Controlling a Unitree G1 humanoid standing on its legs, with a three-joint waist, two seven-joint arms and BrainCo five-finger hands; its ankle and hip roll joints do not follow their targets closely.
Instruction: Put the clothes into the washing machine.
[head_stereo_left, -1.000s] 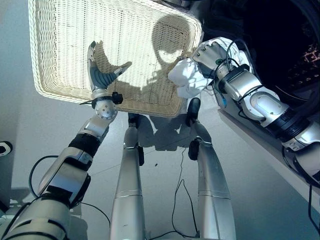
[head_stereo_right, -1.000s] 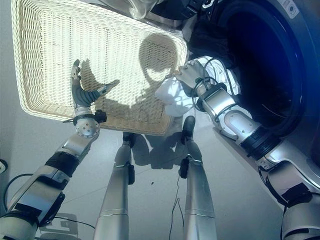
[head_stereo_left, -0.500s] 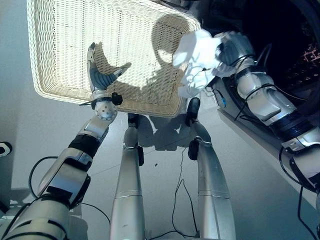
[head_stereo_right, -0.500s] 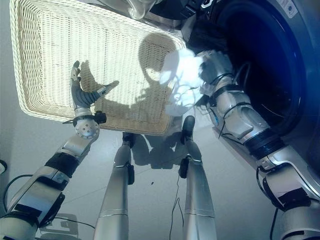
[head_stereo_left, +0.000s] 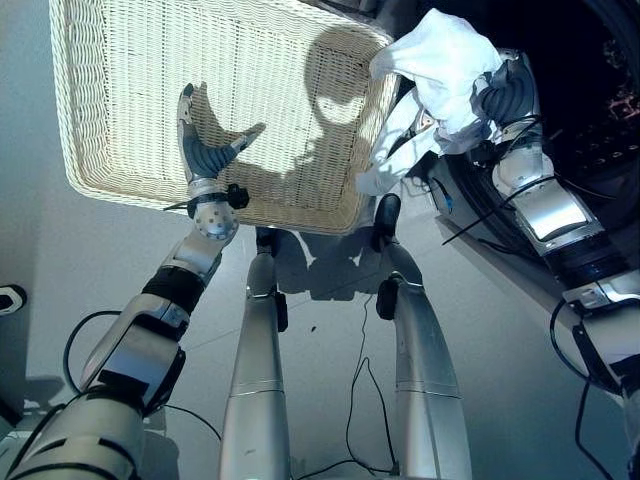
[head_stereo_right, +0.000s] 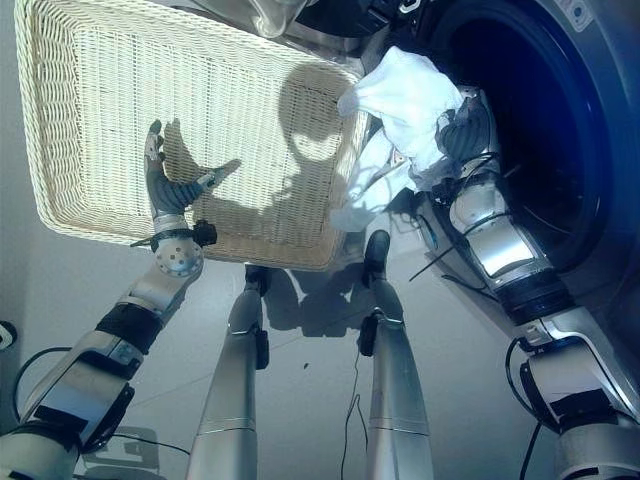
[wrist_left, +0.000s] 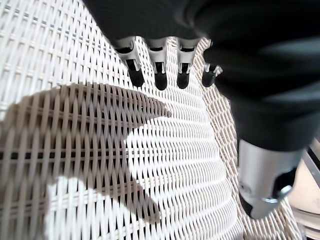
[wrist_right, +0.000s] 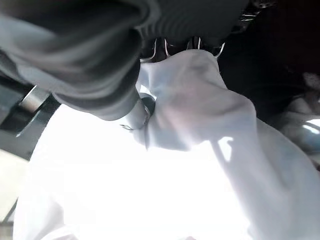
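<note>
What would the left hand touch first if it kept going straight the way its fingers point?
Most likely the woven floor of the wicker basket. The open left hand hangs over it, fingers aimed along and slightly down at the weave, with nothing between, though depth is hard to judge.

The washing machine's round drum opening stands wide and dark, with open room inside it past the right hand. That hand grips a white garment bunched just at the opening's rim, and a hanging fold of it drapes over the near corner of the wicker basket. The basket floor lies bare under the left hand, whose straight fingers hover above the weave, seemingly not touching it.
</note>
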